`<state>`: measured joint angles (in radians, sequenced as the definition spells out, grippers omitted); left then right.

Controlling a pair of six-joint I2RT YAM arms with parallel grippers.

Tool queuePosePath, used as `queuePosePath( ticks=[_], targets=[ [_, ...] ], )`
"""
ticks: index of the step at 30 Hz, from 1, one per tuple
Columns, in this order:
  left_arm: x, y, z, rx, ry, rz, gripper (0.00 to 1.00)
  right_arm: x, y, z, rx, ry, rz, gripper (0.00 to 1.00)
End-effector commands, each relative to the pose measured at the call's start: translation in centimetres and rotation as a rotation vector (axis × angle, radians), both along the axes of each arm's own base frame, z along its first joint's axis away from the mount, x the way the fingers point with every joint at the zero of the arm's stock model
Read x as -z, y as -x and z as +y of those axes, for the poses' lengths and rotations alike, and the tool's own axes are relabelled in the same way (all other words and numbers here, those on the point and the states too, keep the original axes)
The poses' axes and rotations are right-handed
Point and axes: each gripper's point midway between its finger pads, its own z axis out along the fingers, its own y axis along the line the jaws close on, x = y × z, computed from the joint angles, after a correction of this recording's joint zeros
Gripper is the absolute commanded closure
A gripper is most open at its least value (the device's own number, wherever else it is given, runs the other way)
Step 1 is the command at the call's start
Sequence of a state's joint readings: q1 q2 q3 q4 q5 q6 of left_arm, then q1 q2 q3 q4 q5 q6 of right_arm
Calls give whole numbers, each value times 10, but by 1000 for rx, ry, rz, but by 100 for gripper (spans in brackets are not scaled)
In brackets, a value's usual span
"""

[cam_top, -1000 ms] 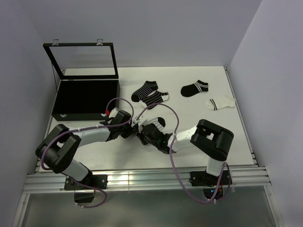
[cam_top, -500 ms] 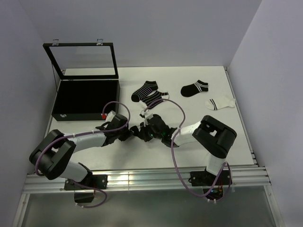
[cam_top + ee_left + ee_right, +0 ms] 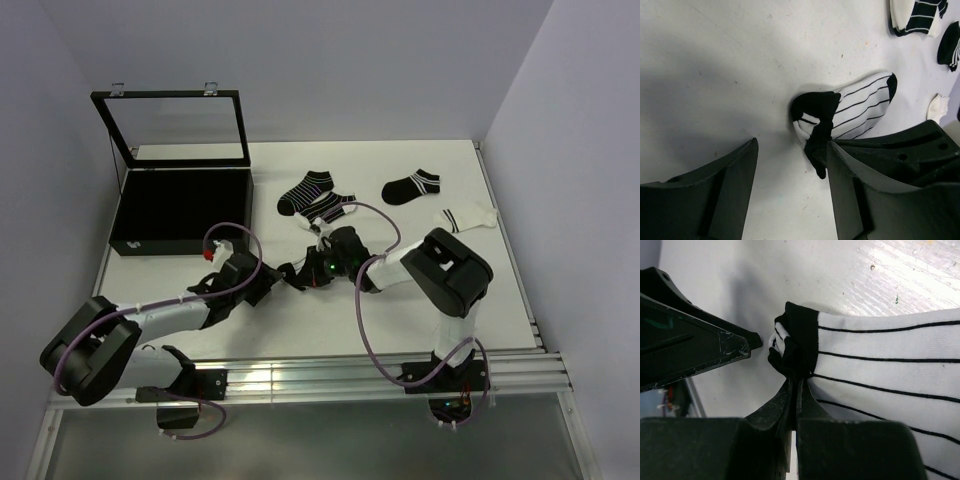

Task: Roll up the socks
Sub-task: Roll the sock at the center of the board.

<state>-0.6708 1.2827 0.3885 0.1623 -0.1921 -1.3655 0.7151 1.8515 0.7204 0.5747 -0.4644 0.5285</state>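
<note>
Our right end effector is clamped shut on the bunched black end of a white sock with thin black stripes, while our left end effector stands spread apart just beside that same end, holding nothing. We judge the roll barely begun: only that end is tucked, and the rest lies flat on the worktop. Beyond both end effectors, an overlapped striped pair, a black sock and a white ankle sock lie flat, unrolled.

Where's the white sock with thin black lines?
In the top view, the sock lies at the middle of the table, between the open left end effector and the right end effector, which pinches its black cuff.
</note>
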Motion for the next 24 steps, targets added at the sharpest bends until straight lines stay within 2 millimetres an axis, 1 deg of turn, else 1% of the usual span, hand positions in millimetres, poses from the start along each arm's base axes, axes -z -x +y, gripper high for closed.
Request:
queuePosePath(
  ticks=[1,4,5,6,7,8,13,17,24],
  targets=[
    [-2,-7,-3,-1,22,-54,37,9,10,-1,-31,-34,136,100],
    [-2,-9,-9,21,33,-68,38,13,8,-3,-30,-50,191,100],
    [3,-8,-9,25,23,-58,39,16,8,-4,-24,-51,207,100],
    [3,-9,-11,33,27,-61,41,15,8,-4,-30,-61,220,100],
    [7,-9,-11,36,19,-55,42,15,8,-4,-31,-71,230,100],
    [7,-9,-12,42,14,-59,42,17,8,-4,-22,-78,256,100],
    [13,-10,-11,54,2,-66,44,21,7,-7,-9,-111,329,100],
    [15,-7,-12,75,-2,-66,50,26,6,-10,-3,-115,361,100],
    [17,-3,-6,80,-23,-77,50,31,5,-12,7,-136,412,100]
  ],
)
